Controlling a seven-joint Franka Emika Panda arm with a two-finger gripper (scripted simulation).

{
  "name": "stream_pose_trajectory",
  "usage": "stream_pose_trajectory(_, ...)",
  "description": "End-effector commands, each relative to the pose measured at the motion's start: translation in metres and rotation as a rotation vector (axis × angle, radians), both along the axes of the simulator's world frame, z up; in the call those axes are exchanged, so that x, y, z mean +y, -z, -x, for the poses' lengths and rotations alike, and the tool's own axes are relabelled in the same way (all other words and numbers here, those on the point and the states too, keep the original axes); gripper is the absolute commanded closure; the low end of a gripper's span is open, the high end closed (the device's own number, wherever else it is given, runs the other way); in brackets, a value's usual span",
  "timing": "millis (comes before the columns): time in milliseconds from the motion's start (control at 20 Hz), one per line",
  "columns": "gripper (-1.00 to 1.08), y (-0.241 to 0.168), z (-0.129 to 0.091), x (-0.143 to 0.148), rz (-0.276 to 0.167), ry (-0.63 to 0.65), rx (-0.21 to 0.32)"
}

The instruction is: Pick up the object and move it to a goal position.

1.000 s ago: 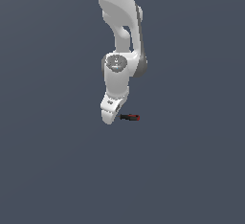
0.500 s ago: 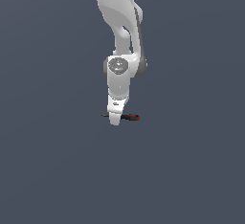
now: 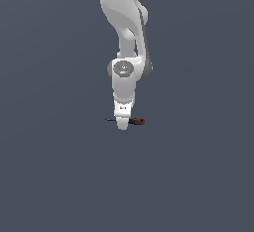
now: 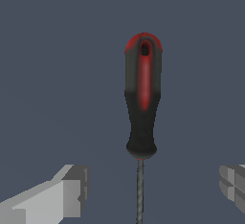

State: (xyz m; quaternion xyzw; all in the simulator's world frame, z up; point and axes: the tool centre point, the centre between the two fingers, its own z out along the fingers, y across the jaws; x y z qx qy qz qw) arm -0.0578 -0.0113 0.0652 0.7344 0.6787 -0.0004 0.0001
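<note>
The screwdriver (image 3: 135, 121) lies flat on the plain dark grey floor (image 3: 59, 176), just below the middle of the exterior frame, its length running across the picture: the red end of the black handle points toward the exterior view's right, and the thin dark shaft pokes out on the exterior view's left of the arm's lowest part. In the wrist view the screwdriver (image 4: 142, 103) fills the centre of the frame, handle with its red cap and red stripe toward the upper middle and the shaft running down to the lower edge. The gripper (image 3: 122, 123) stands straight above the tool in the exterior view, its white tip hiding the stretch where shaft meets handle. In the wrist view the gripper (image 4: 154, 194) shows one pale fingertip (image 4: 67, 194) in the lower left corner and the other at the lower right edge, spread wide, with the shaft between them and clear floor on both sides of it; neither pad touches the tool. The white arm (image 3: 124, 23) comes down from the top centre of the exterior frame, nearly vertical, wrist directly over the screwdriver.
</note>
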Motion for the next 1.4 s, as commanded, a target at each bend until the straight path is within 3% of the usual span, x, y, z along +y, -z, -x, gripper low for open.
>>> stream_pose_trajectory(0,-0.92,0.000,0.000,0.000,-0.001,-0.008,0.000)
stream_pose_trajectory(950,-0.92,0.051,0.001,0.000,0.000,-0.008,0.000)
stream_pose_trajectory(1000,1.08,0.051,0.001,0.000,0.000,-0.008,0.000)
stream_pose_trajectory(1350,1.08,0.051,0.001,0.000,0.000,-0.008,0.000)
